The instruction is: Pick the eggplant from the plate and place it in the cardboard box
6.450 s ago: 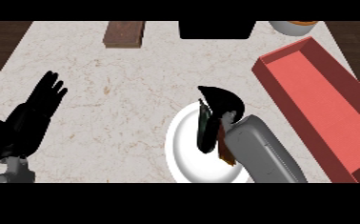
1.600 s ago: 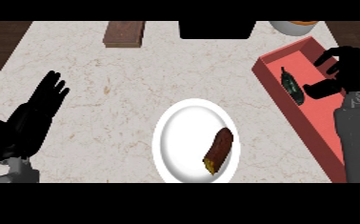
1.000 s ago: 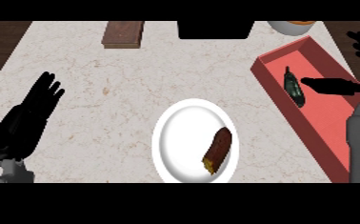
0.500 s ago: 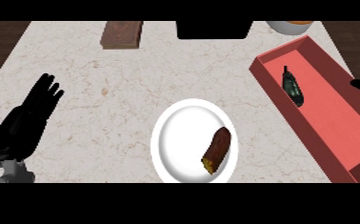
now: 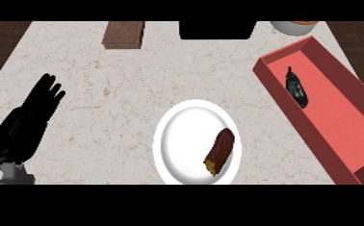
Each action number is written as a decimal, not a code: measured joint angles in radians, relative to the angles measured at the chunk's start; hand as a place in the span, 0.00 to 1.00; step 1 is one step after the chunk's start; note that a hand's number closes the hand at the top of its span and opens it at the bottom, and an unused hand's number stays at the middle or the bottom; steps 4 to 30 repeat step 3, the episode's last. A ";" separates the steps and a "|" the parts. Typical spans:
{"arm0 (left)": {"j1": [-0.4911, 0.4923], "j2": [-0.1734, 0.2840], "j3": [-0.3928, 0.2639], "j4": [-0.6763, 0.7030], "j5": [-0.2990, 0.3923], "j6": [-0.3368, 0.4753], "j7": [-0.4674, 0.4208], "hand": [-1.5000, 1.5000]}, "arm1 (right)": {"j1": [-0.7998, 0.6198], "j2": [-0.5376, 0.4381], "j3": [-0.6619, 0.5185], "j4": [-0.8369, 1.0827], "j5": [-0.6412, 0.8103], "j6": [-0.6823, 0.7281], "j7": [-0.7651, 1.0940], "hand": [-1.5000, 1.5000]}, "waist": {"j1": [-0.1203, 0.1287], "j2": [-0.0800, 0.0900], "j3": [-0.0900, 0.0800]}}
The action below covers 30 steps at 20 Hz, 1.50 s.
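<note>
A dark eggplant (image 5: pixel 296 87) lies inside the long red box (image 5: pixel 334 119) at the right, close to its left wall. The white plate (image 5: pixel 183 138) sits at the lower middle of the counter and carries a brown oblong piece of food (image 5: pixel 220 151). My left hand (image 5: pixel 32 114) rests open at the left edge, fingers straight and pointing up, well apart from the plate. My right hand does not show in the head view.
A brown wooden block (image 5: pixel 124 33) lies at the back left. A black object (image 5: pixel 217 30) stands at the back middle, and a white bowl (image 5: pixel 293 26) with something orange sits at the back right. The counter's marble top spans the view.
My right hand, which stood over the red box beside the eggplant, has pulled away past the right edge and out of view. The eggplant stays in the box. The left hand is still.
</note>
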 measured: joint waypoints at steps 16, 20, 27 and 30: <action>0.012 0.002 0.003 -0.014 0.009 -0.017 -0.001 0.50 | 0.047 -0.010 -0.022 0.014 -0.040 0.022 -0.051 0.00 | 0.002 0.000 0.000; 0.012 0.002 0.003 -0.014 0.009 -0.017 -0.001 0.50 | 0.047 -0.010 -0.022 0.014 -0.040 0.022 -0.051 0.00 | 0.002 0.000 0.000; 0.012 0.002 0.003 -0.014 0.009 -0.017 -0.001 0.50 | 0.047 -0.010 -0.022 0.014 -0.040 0.022 -0.051 0.00 | 0.002 0.000 0.000; 0.012 0.002 0.003 -0.014 0.009 -0.017 -0.001 0.50 | 0.047 -0.010 -0.022 0.014 -0.040 0.022 -0.051 0.00 | 0.002 0.000 0.000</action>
